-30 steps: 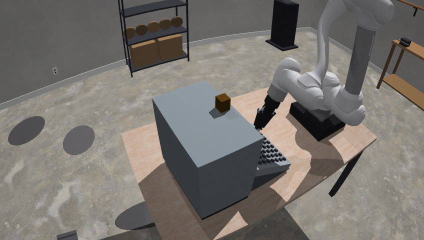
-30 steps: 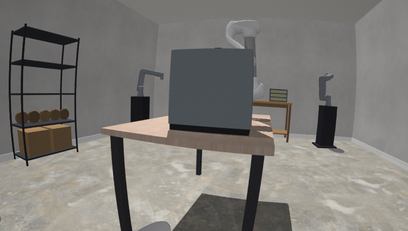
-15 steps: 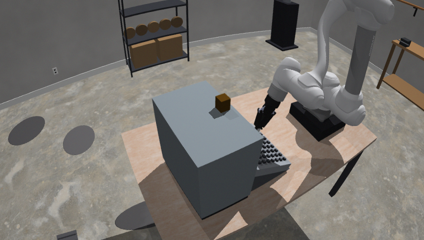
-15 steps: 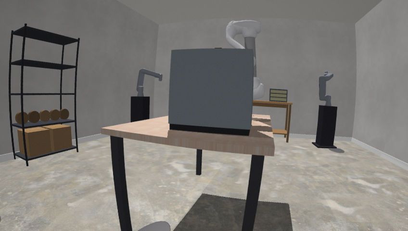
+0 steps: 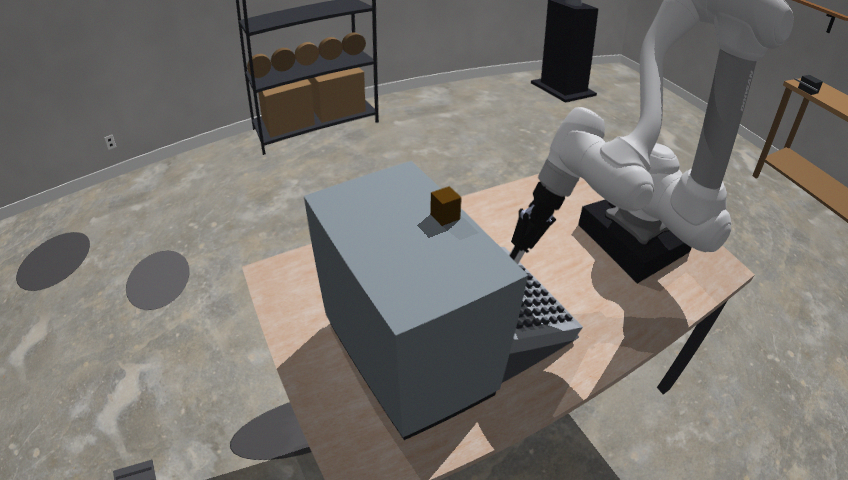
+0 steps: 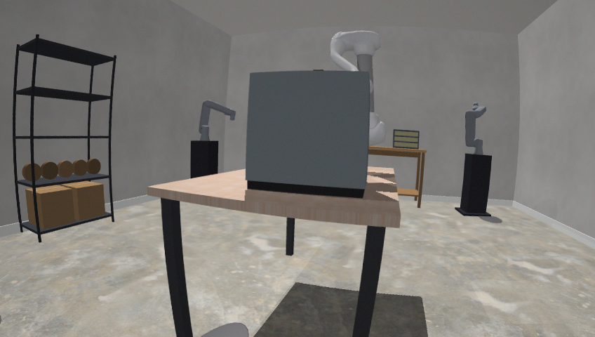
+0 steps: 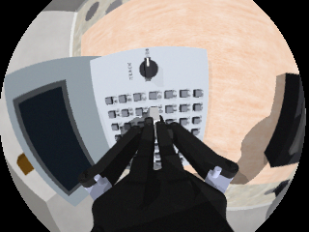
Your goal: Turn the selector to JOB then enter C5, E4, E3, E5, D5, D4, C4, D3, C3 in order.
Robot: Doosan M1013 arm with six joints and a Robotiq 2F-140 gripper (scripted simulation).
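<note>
The grey machine (image 5: pixel 410 285) stands on the wooden table, with its sloped keypad (image 5: pixel 540 306) on the side facing the arm. In the wrist view the light keypad panel (image 7: pixel 151 102) shows rows of small grey keys and a black selector knob (image 7: pixel 149 69) above them. I see no lit key. My gripper (image 7: pixel 154 113) is shut on a thin, light-coloured stick, its fingertips over a key in the middle rows of the keypad; whether they touch it I cannot tell. In the top view the gripper (image 5: pixel 518 252) points down at the keypad's far end. Key labels are too small to read.
A small brown cube (image 5: pixel 445 205) sits on top of the machine. The arm's black base (image 5: pixel 630 240) is on the table's right side. In the exterior view the machine (image 6: pixel 306 131) hides the keypad and gripper. A shelf rack (image 5: pixel 309 68) stands far behind.
</note>
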